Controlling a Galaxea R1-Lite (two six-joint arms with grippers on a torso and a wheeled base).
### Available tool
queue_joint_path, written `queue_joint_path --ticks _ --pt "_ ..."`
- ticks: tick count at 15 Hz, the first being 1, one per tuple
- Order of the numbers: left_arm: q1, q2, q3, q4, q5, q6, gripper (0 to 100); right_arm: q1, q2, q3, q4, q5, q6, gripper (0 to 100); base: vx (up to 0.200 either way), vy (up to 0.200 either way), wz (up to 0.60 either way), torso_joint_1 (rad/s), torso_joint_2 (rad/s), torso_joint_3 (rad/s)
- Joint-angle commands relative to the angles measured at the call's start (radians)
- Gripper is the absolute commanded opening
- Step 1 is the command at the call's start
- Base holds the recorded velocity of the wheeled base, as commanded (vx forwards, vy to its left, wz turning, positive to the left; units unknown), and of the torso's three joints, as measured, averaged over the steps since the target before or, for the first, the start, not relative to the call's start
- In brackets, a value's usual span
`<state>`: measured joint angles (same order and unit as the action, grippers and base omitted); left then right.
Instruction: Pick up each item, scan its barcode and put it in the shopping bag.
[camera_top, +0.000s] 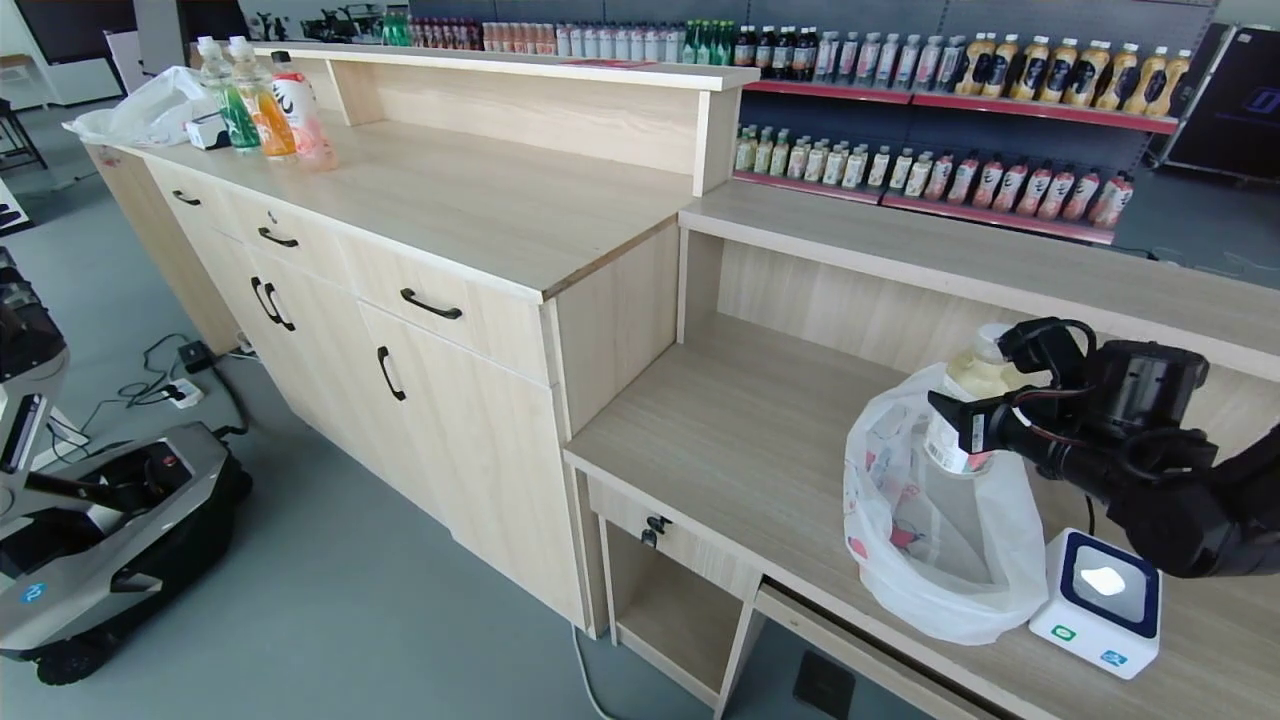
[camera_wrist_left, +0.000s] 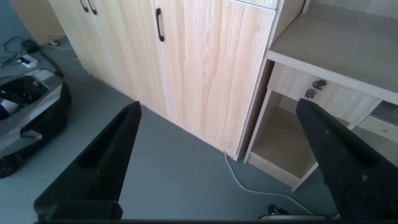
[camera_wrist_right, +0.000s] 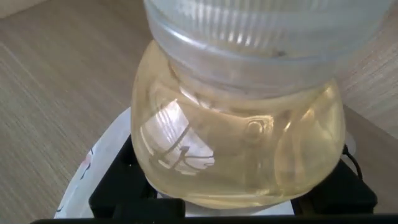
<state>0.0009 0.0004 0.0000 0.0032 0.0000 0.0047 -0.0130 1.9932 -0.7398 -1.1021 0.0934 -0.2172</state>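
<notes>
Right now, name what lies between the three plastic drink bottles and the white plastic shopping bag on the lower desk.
In the head view, only bare wood: tall countertop from the bottles, a step down, then lower desk to the bag.

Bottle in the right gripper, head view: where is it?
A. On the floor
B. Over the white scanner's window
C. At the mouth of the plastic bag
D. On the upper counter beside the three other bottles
C: the right gripper holds the bottle with its lower part down inside the shopping bag, beside the scanner.

Bottle (camera_top: 970, 380) above shopping bag (camera_top: 935, 540), scanner (camera_top: 1098, 603) just beside
</notes>
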Motion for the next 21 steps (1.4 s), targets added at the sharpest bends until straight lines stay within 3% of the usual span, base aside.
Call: queue_joint_path --ticks 1,7,12,21 --pt "0.001 0.0 0.0 0.0 0.0 -0.002 100 -0.002 0.107 -0.027 -0.024 0.0 -0.001 0 0.0 0.0 0.0 0.0 0.0 0.0" --pt "0.001 0.0 0.0 0.0 0.002 -0.002 100 -0.001 0.254 -0.265 -0.027 0.006 0.053 0 0.0 0.0 0.0 0.0 0.0 0.0" --pt "0.001 0.0 0.0 0.0 0.0 0.0 100 0.002 0.354 -0.371 -0.027 0.077 0.055 0 0.0 0.0 0.0 0.0 0.0 0.0" --pt "0.001 0.0 0.0 0.0 0.0 0.0 100 -0.032 0.435 -0.432 -0.022 0.095 0.007 0 0.0 0.0 0.0 0.0 0.0 0.0"
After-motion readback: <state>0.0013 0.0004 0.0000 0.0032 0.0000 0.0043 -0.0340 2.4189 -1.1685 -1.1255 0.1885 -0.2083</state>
